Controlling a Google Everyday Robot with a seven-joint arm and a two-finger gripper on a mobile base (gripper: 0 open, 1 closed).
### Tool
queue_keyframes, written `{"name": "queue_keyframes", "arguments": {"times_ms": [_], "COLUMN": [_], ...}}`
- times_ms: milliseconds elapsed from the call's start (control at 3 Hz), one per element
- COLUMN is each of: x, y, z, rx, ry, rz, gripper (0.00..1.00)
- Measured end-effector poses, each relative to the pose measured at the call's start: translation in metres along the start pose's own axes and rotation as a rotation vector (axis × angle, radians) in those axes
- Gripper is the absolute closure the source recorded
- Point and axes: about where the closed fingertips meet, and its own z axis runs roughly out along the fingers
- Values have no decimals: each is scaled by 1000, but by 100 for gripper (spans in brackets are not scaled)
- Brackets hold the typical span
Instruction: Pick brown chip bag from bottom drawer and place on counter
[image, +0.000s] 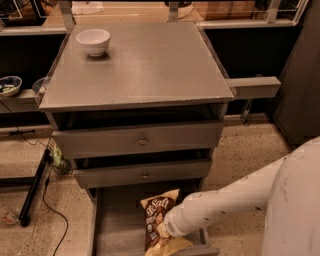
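Note:
The brown chip bag (154, 215) hangs from my gripper over the open bottom drawer (112, 225), dark brown with white lettering and yellow ends. My white arm reaches in from the lower right down to the bag. The gripper (167, 236) is at the bag's lower end, mostly hidden behind the wrist and the bag. The counter (150, 65) is the flat grey top of the cabinet above.
A white bowl (93, 41) stands at the counter's back left. Two knobbed drawers (142, 141) above are pulled slightly out. A narrow grey side shelf (252, 86) sticks out on the right. A black stand leg (35, 187) and a cable lie on the floor at left.

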Motion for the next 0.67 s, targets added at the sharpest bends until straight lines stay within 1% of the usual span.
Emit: {"name": "queue_keyframes", "arguments": {"times_ms": [333, 667], "x": [-9, -21], "y": [-8, -18], "z": [-18, -53], "rx": [36, 97], "ry": [-25, -66], "rz": [-5, -15], "gripper": [100, 100]}}
